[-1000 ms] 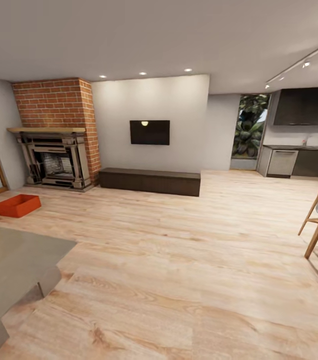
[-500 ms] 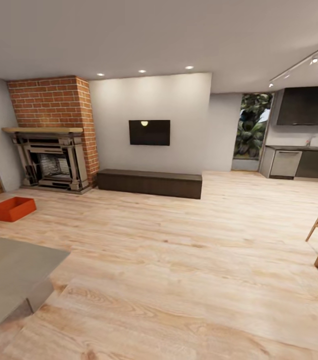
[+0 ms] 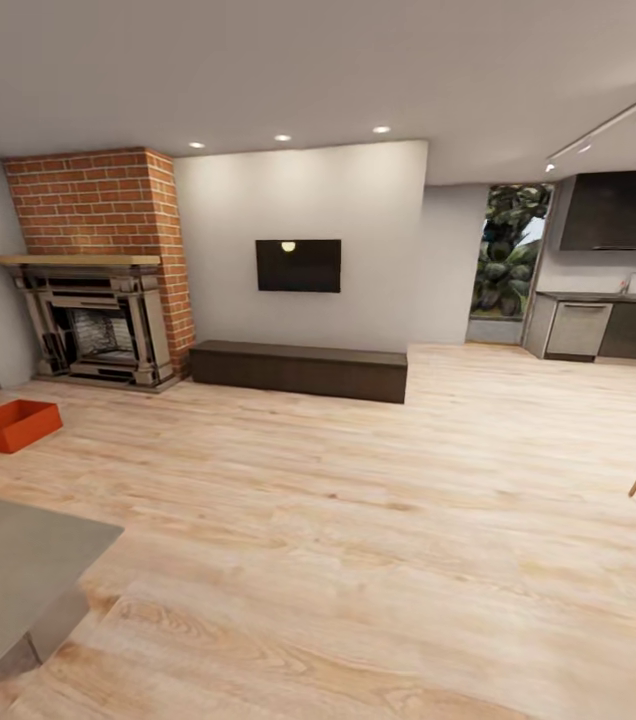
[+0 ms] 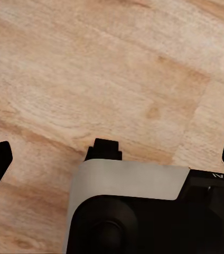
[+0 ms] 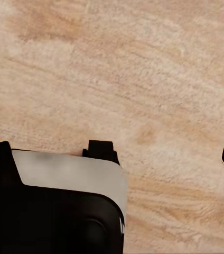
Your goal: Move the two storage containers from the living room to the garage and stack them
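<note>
Presently, the left pincer (image 4: pixel 112 159) stands spread wide, gripping nothing, over bare plank floor (image 4: pixel 117 69). The right pincer (image 5: pixel 117 153) is likewise wide apart and empty. One container (image 3: pixel 11 425) sits on the planks near the fireplace (image 3: pixel 93 330).

The head view looks across a light wood plank floor (image 3: pixel 358 520). One red-orange storage container (image 3: pixel 10 425) sits on it at the left, near a brick fireplace (image 3: pixel 98 300). A black TV (image 3: pixel 298 265) hangs above a long dark cabinet (image 3: pixel 298 370). A grey surface (image 3: pixel 8 570) fills the lower left corner.
</note>
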### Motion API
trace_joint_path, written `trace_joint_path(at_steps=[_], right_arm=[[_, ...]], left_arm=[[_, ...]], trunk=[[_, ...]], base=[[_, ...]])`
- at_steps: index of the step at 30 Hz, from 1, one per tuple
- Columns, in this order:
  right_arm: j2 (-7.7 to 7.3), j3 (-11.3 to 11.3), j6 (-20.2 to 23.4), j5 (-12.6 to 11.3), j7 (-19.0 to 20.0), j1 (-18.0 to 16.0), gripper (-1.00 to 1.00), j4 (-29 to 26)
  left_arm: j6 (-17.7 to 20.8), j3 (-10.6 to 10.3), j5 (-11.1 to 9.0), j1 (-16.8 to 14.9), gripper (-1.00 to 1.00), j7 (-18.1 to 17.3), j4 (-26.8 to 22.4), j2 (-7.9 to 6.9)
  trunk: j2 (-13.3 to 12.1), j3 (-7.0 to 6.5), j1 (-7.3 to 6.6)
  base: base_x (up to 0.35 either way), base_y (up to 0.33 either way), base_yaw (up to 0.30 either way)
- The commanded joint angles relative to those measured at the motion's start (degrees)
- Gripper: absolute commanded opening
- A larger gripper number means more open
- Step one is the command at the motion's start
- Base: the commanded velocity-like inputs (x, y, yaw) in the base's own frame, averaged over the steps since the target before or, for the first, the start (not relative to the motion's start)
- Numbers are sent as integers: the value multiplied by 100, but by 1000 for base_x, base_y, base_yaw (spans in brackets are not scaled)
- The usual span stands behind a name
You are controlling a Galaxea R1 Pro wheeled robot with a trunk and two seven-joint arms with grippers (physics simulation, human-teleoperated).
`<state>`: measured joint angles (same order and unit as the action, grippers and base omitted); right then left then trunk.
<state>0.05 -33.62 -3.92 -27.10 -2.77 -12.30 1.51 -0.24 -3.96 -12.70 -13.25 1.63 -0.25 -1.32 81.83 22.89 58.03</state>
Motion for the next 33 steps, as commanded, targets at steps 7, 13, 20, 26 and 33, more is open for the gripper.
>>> trace_joint_path(at_steps=[7,13,20,26,33], right_arm=[[3,-48,-30,-49,-3,-7,100,16],[10,-48,-36,-46,-15,-7,100,16],[15,-48,-36,-41,-30,-7,100,16],[19,-48,-34,-43,-30,-8,100,16],[21,-48,-35,-41,-30,-8,100,16]], left_arm=[[-2,-43,-50,-3,100,12,-1,0],[-2,-43,-53,-3,100,12,-1,0],[-2,-43,-53,-3,100,12,-1,0],[-2,-43,-49,-3,100,12,-1,0],[-2,-43,-53,-3,100,12,-1,0]], trunk=[[3,6,3],[3,6,3],[3,6,3],[3,6,3],[3,6,3]], base=[[322,0,0],[322,0,0],[322,0,0],[322,0,0],[322,0,0]])
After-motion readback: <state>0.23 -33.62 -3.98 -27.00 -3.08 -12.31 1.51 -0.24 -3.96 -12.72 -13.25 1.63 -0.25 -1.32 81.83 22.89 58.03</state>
